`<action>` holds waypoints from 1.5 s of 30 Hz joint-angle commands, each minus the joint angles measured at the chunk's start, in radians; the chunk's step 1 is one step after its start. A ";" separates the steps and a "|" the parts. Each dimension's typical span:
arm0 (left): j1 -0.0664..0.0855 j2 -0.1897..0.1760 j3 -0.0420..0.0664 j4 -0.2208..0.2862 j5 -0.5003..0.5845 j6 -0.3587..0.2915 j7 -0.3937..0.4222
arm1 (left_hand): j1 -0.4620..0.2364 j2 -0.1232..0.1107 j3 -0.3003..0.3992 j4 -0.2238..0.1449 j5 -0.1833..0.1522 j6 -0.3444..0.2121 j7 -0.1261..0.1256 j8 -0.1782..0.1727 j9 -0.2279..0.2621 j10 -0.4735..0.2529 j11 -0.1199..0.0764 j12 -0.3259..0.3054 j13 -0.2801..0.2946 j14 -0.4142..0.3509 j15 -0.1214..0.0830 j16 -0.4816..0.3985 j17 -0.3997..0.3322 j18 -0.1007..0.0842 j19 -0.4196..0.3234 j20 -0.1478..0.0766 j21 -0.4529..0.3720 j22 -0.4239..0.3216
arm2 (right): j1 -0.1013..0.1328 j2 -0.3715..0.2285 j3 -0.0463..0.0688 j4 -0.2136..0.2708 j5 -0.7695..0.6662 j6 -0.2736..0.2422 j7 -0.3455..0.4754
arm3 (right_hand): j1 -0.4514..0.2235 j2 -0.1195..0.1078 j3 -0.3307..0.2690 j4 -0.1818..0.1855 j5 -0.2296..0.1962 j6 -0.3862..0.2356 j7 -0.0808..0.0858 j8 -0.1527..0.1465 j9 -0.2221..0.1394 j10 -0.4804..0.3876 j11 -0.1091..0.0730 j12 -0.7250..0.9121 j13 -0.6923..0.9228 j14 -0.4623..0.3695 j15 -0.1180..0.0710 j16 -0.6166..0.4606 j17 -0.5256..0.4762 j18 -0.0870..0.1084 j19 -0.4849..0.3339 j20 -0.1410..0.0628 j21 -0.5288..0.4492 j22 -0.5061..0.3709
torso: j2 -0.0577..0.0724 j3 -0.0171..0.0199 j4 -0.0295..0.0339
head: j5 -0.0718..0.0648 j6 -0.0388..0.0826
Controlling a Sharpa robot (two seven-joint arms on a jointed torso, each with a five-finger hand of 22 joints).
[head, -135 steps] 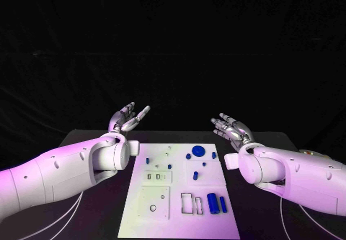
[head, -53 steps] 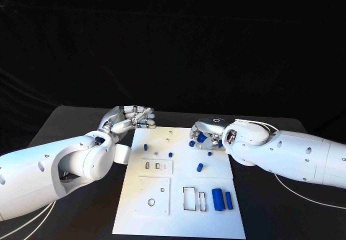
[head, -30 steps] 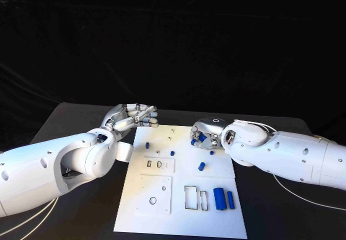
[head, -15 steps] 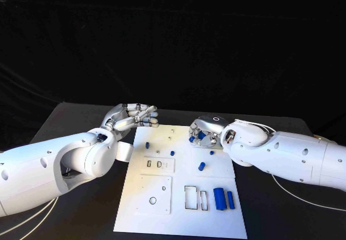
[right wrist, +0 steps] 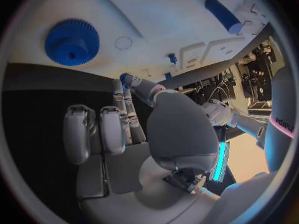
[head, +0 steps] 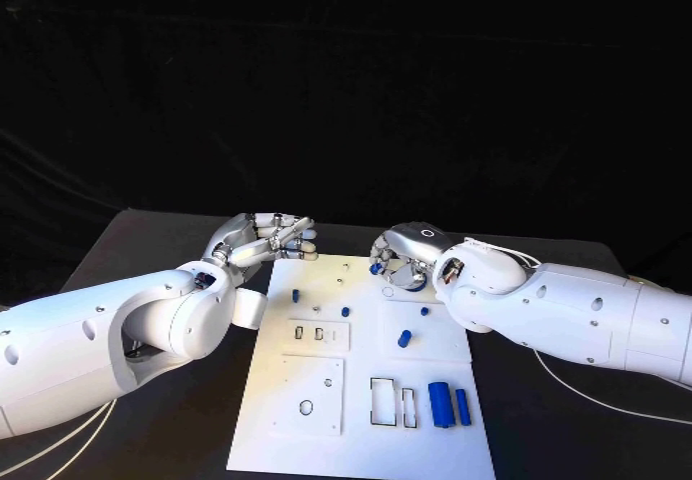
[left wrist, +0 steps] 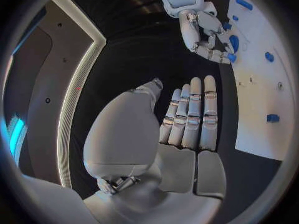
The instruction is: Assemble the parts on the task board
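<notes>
A white task board (head: 361,400) lies at the frame's centre on the black counter (head: 144,260), with small blue parts scattered on it, among them a gear (right wrist: 72,41). The parts look rigid, light and smooth, best pinched by their sides. At upper centre, the right hand (head: 401,262) pinches a small blue part (right wrist: 125,78). At upper left, the left hand (head: 271,237) hovers with fingers curled in, holding nothing.

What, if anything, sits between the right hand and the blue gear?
Nothing visible. In the right wrist view the blue gear lies flat on the task board, only bare board between it and the right hand. Something small and blue shows at its fingertips; held or not, can't tell.
</notes>
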 commanded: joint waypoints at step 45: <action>0.027 0.018 0.002 0.008 0.007 0.027 -0.006 | -0.011 0.001 -0.007 -0.001 -0.005 -0.009 0.002 -0.006 -0.002 -0.007 0.005 -0.007 -0.001 -0.008 0.008 0.003 0.005 0.010 -0.001 0.001 0.003 0.000 | 0.001 0.152 0.003 -0.133 -0.006 0.037 -0.016 | -0.026 -0.003 0.005 0.014 -0.006 -0.024 0.006 0.004 0.047 -0.014 0.012 -0.016 0.003 0.038 -0.003 0.009 -0.004 -0.007 -0.007 0.000 -0.001 0.028 | 0.016 -0.0167 0.0195 | 0.006 0.005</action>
